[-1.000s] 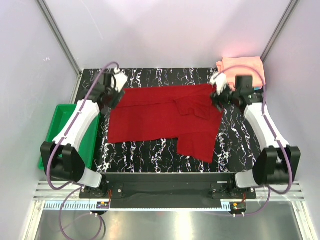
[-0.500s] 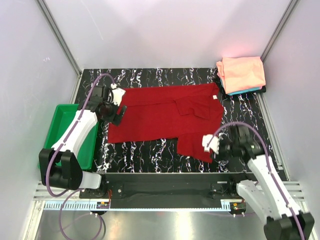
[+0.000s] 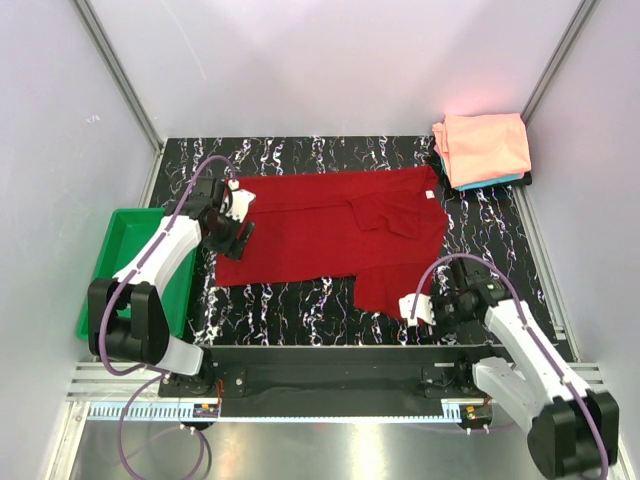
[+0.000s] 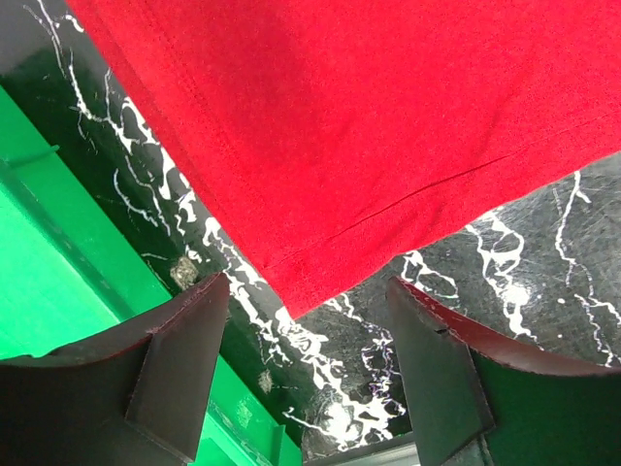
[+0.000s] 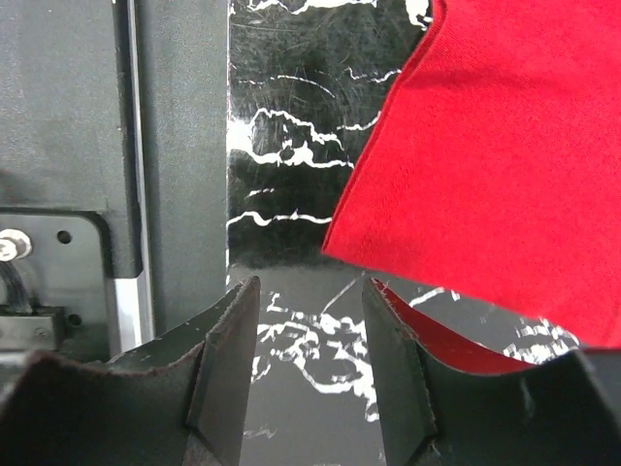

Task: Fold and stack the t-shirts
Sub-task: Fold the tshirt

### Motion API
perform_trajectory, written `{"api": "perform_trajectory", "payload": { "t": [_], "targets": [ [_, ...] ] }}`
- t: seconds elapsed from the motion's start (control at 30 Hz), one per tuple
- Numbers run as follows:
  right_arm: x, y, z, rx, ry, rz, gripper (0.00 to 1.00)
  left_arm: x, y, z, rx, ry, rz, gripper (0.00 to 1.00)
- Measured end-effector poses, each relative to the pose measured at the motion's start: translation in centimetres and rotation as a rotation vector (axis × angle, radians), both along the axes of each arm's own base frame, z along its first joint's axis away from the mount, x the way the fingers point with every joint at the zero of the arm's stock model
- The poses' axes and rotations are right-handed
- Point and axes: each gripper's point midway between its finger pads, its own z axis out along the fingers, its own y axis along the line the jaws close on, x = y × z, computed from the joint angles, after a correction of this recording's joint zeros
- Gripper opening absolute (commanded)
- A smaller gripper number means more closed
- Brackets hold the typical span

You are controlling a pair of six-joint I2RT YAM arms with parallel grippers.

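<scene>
Left pincer (image 4: 306,287) agape; t-shirt (image 3: 300,230) label (image 3: 432,195) seemingly illegible

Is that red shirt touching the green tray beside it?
Apart. The left wrist view shows a strip of black marbled table between the dark red t-shirt and the green tray.

The left arm (image 3: 160,255), white-shelled with black joints, reaches forward along the left edge of the black marble-patterned table (image 3: 300,300). Its wrist bends inward, and the left gripper (image 3: 240,214) tips down toward the surface, its dark fingers (image 4: 175,369) spread wide and pinching nothing. The right arm (image 3: 530,345) folds low by the near edge. The right gripper (image 3: 415,310) points inward along that edge, fingers (image 5: 223,369) parted and clamping nothing.
</scene>
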Motion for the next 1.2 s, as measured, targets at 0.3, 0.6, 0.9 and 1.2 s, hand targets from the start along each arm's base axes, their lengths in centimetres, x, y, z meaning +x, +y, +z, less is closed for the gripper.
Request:
{"api": "perform_trajectory", "payload": {
  "t": [0.3, 0.6, 0.9, 1.2],
  "targets": [
    [1.7, 0.4, -1.5, -0.008, 0.017, 0.046, 0.51, 0.1, 0.9, -0.1, 0.022, 0.002, 0.025, 0.70],
    [1.6, 0.6, -2.4, -0.016, 0.012, 0.105, 0.50, -0.8, 2.2, -2.2, 0.001, 0.109, 0.103, 0.66],
    [1.4, 0.8, -3.1, -0.024, 0.021, 0.164, 0.42, -1.5, 2.8, -2.9, -0.011, 0.161, 0.154, 0.66],
    [1.4, 1.0, -4.1, -0.032, 0.053, 0.185, 0.30, -1.6, 3.3, -2.9, -0.017, 0.168, 0.178, 0.66]
  ]
}}
